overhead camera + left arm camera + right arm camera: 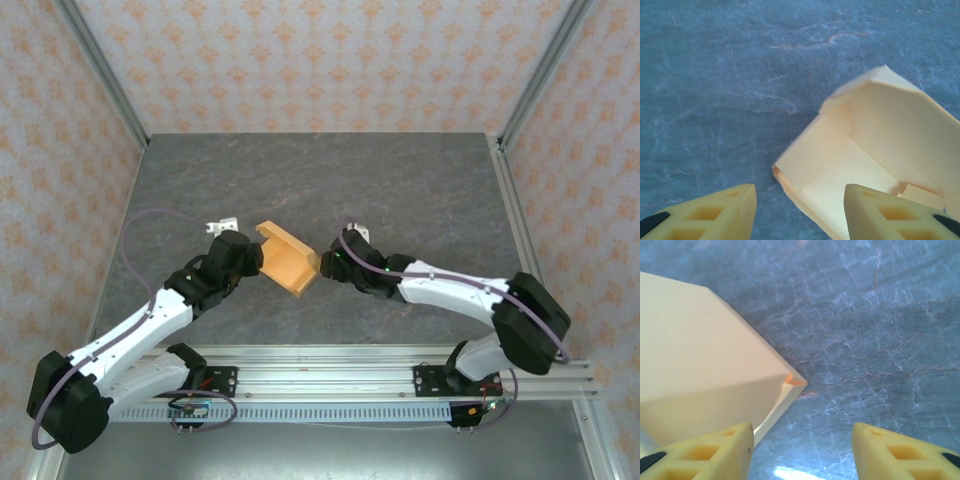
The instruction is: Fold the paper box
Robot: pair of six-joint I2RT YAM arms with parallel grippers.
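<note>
1. While both arms reach in from the near edge, we see the left gripper (800, 192) spread and empty, with the half-formed paper box (288, 258) just ahead and to its right.
2. Our right gripper (802, 432) is also spread, pinching nothing, and the box lies ahead to its left.
3. Between them on the table (400, 190), the box's long axis slants far-left to near-right. We judge both arms equally near.
</note>
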